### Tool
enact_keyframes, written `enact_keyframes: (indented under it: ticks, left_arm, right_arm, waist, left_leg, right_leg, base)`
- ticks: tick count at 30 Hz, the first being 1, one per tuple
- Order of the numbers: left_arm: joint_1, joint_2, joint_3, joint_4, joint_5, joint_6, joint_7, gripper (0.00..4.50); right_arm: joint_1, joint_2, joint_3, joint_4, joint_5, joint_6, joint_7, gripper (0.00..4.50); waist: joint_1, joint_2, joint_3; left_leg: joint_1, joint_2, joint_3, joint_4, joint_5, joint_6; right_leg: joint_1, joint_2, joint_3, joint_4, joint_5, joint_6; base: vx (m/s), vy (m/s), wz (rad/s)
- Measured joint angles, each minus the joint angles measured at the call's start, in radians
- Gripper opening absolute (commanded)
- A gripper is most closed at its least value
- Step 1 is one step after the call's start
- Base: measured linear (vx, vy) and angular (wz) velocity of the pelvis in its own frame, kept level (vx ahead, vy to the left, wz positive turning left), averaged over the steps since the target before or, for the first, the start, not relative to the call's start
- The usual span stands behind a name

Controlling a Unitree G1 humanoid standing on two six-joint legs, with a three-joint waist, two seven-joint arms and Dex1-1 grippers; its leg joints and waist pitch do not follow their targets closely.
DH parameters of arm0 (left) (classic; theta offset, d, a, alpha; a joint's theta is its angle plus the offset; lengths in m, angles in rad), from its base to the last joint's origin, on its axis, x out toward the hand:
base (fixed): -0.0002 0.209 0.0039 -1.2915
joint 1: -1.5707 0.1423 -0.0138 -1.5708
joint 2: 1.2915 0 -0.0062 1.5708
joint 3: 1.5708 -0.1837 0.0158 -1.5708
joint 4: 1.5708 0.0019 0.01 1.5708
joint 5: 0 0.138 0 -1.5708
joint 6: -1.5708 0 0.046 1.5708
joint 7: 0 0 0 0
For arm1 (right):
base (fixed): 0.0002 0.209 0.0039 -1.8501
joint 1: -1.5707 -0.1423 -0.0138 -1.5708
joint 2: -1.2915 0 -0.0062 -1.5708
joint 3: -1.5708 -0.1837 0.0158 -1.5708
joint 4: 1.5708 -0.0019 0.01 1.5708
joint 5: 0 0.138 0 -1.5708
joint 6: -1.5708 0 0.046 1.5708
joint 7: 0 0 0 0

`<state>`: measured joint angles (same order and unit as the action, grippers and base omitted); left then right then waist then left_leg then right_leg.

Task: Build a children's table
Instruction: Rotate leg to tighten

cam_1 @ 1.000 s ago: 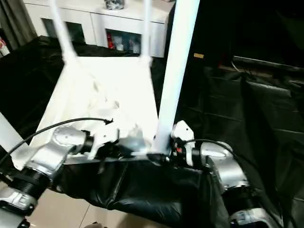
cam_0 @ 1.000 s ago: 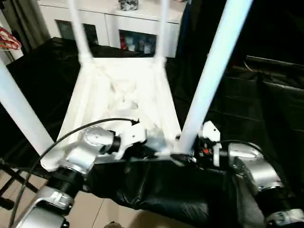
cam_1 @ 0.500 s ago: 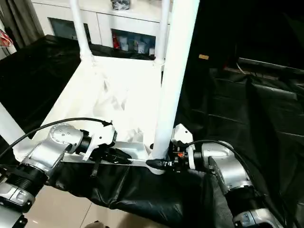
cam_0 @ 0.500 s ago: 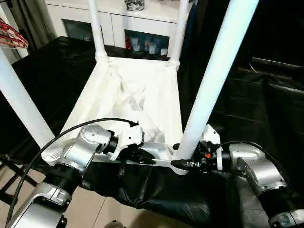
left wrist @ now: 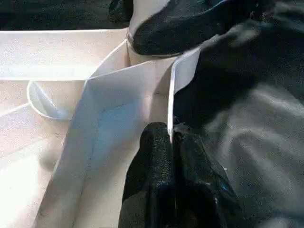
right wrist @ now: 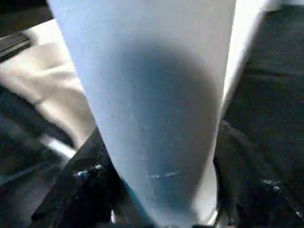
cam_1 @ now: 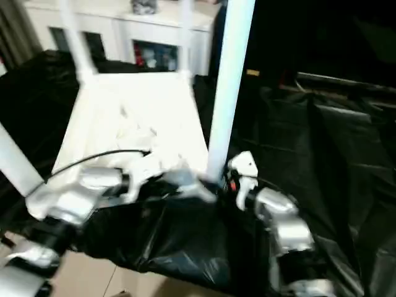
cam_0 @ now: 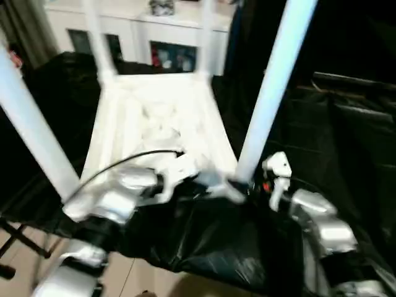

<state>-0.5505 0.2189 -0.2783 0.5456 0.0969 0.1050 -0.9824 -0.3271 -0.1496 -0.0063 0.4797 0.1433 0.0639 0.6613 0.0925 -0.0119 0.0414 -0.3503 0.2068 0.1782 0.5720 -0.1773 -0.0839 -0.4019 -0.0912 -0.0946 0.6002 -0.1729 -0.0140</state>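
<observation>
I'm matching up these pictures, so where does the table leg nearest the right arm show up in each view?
Left eye: leg, right of centre, rising to the top edge.
Right eye: leg, just right of centre.
Left wrist: its base, by the rim.
Right wrist: leg, close up.
Shared landmark: table rim.

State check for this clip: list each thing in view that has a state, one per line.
Children's table: upside down on the black cover, ribbed underside up.
Four legs: all standing up from the corner sockets; the near right leg is upright.
Left end effector: shut on the tabletop's near edge wall.
Right end effector: its fingers around the base of the near right leg.
White cabinet: glass doors shut.
</observation>
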Motion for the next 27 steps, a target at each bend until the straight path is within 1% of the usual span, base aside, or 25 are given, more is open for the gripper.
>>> enact_keyframes:
  ticks: [6, 8, 9, 11, 15, 16, 18, 20, 21, 23, 27]
  left_arm:
    - [0.0, -0.066, -0.002, -0.002, 0.056, 0.027, 0.146, 0.0]
    - [0.001, -0.079, -0.002, -0.003, 0.063, 0.036, 0.174, 0.0]
    - [0.002, -0.082, -0.002, -0.004, 0.063, 0.037, 0.18, 0.0]
    - [0.003, -0.084, -0.002, -0.005, 0.063, 0.038, 0.181, 0.0]
    - [0.003, -0.087, -0.002, -0.007, 0.063, 0.037, 0.177, 0.0]
    - [0.003, -0.087, -0.002, -0.008, 0.063, 0.037, 0.17, 0.0]
    - [0.004, -0.085, -0.002, -0.013, 0.063, 0.037, 0.157, 0.0]
    - [0.009, -0.078, -0.008, -0.024, 0.057, 0.033, 0.134, 0.0]
    - [0.01, -0.073, -0.013, -0.031, 0.051, 0.026, 0.118, 0.0]
    - [0.014, -0.067, -0.018, -0.037, 0.047, 0.019, 0.098, 0.0]
    - [0.018, -0.059, -0.024, -0.038, 0.043, 0.007, 0.076, 0.0]
  right_arm:
    - [-0.054, 0.1, -0.03, 0.065, -0.051, -0.026, -0.274, 2.48]
    - [-0.066, 0.113, -0.03, 0.079, -0.068, -0.034, -0.323, 2.48]
    - [-0.067, 0.115, -0.03, 0.082, -0.072, -0.041, -0.329, 2.83]
    - [-0.067, 0.117, -0.034, 0.084, -0.073, -0.049, -0.328, 3.18]
    - [-0.062, 0.112, -0.032, 0.081, -0.078, -0.057, -0.303, 3.36]
    - [-0.059, 0.101, -0.026, 0.077, -0.079, -0.057, -0.29, 3.65]
    - [-0.047, 0.076, -0.014, 0.061, -0.082, -0.057, -0.248, 3.65]
    - [-0.013, 0.021, 0.007, 0.016, -0.071, -0.052, -0.164, 3.65]
    - [0.017, -0.031, 0.016, -0.027, -0.053, -0.04, -0.091, 3.65]
    - [0.048, -0.086, 0.017, -0.074, -0.023, -0.027, 0.003, 3.65]
    - [0.094, -0.175, 0.012, -0.143, 0.023, -0.019, 0.131, 3.65]
  waist:
    - [-0.013, 0.003, -0.001]
    - [-0.015, 0.005, -0.002]
    - [-0.015, 0.007, -0.003]
    - [-0.014, 0.01, -0.003]
    - [-0.015, 0.011, -0.003]
    - [-0.014, 0.011, -0.003]
    - [-0.012, 0.011, -0.003]
    - [-0.006, 0.011, -0.003]
    - [0.001, 0.012, -0.003]
    - [0.007, 0.013, -0.002]
    - [0.01, 0.013, -0.002]
  left_leg:
    - [0.0, 0.0, 0.001, -0.001, 0.0, 0.0]
    - [0.0, -0.001, 0.001, -0.001, 0.0, 0.0]
    - [0.0, -0.001, 0.001, -0.001, 0.0, 0.0]
    - [0.0, -0.001, 0.001, -0.002, 0.0, 0.0]
    - [-0.001, -0.001, 0.001, -0.003, 0.0, 0.0]
    - [-0.001, -0.001, 0.001, -0.003, 0.0, 0.0]
    - [-0.001, -0.001, 0.001, -0.003, -0.001, 0.001]
    - [-0.001, -0.001, 0.001, -0.004, -0.001, 0.001]
    - [-0.002, -0.001, 0.0, -0.004, -0.001, 0.002]
    - [-0.002, -0.001, 0.001, -0.004, -0.001, 0.002]
    - [-0.003, -0.001, 0.001, -0.002, -0.001, 0.002]
  right_leg:
    - [0.0, 0.0, 0.001, 0.0, 0.001, -0.002]
    - [0.0, 0.0, 0.001, -0.001, 0.001, -0.002]
    - [0.0, 0.0, 0.001, -0.001, 0.001, -0.002]
    - [0.0, 0.0, 0.001, -0.002, 0.001, -0.002]
    - [0.0, 0.0, 0.001, -0.004, 0.001, -0.002]
    - [0.0, 0.0, 0.001, -0.004, 0.001, -0.002]
    - [0.0, 0.0, 0.001, -0.005, 0.001, -0.002]
    - [-0.001, 0.0, 0.0, -0.006, 0.001, -0.001]
    - [-0.001, 0.0, 0.0, -0.006, 0.0, -0.001]
    - [-0.001, 0.0, 0.0, -0.006, 0.0, 0.0]
    - [0.0, 0.0, 0.0, -0.005, 0.0, 0.0]
  base:
    - [0.0, 0.0, 0.0]
    - [0.0, 0.0, 0.0]
    - [0.0, 0.0, 0.0]
    - [0.0, 0.0, 0.0]
    - [0.0, 0.0, 0.0]
    - [0.0, 0.0, 0.0]
    - [0.0, 0.0, 0.0]
    - [0.0, 0.0, 0.0]
    - [0.0, 0.0, 0.0]
    - [0.0, 0.0, 0.0]
    - [0.0, 0.0, 0.0]
